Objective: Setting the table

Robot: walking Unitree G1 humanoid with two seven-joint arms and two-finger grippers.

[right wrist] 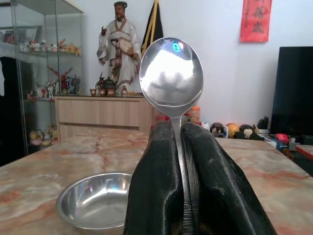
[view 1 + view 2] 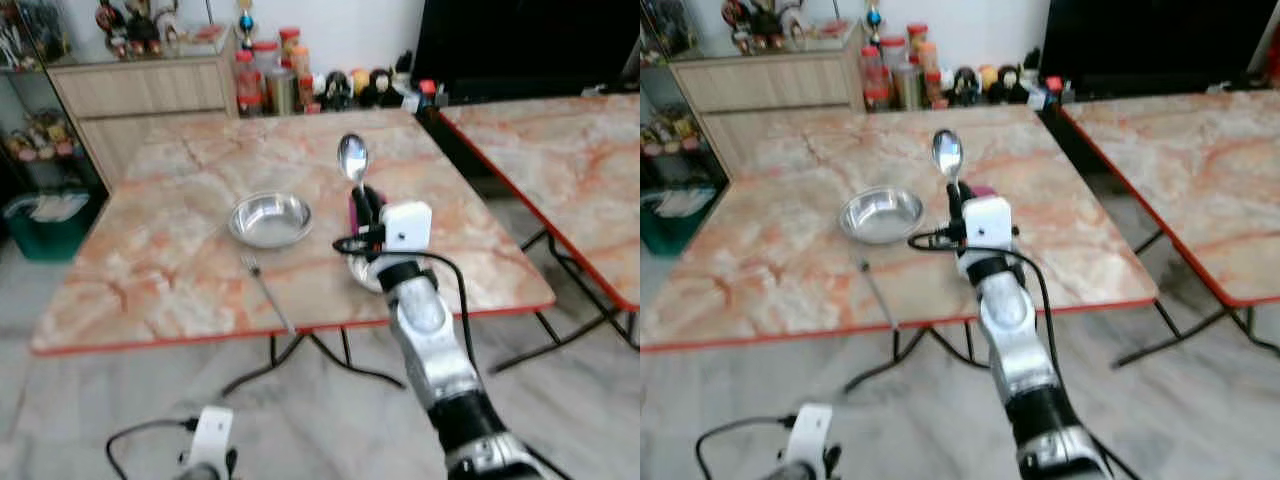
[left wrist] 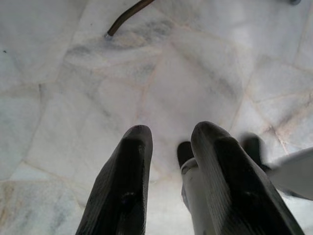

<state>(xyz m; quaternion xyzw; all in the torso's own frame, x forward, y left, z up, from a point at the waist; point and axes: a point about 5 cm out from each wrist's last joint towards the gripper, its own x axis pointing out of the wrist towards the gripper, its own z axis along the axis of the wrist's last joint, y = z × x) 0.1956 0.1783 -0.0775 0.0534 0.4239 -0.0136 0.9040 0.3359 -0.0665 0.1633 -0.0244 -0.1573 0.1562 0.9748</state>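
My right gripper [image 2: 366, 198] is shut on the handle of a steel spoon [image 2: 353, 158], held upright with its bowl uppermost above the marble table [image 2: 170, 250]. The wrist view shows the spoon [image 1: 171, 73] rising from between the closed fingers [image 1: 156, 171]. A round steel bowl [image 2: 270, 220] sits on the table just left of the gripper. A fork [image 2: 266, 292] lies near the front edge, below the bowl. Something pink [image 2: 354, 208] and a silvery dish [image 2: 362, 272] are partly hidden behind my right wrist. My left gripper [image 3: 172, 129] hangs low over the floor, open with nothing in it.
A second marble table [image 2: 560, 150] stands to the right across a narrow gap. Jars and bottles [image 2: 270, 80] line the wall behind, beside a wooden cabinet [image 2: 140, 95]. A green bin [image 2: 45, 225] sits on the floor at the left.
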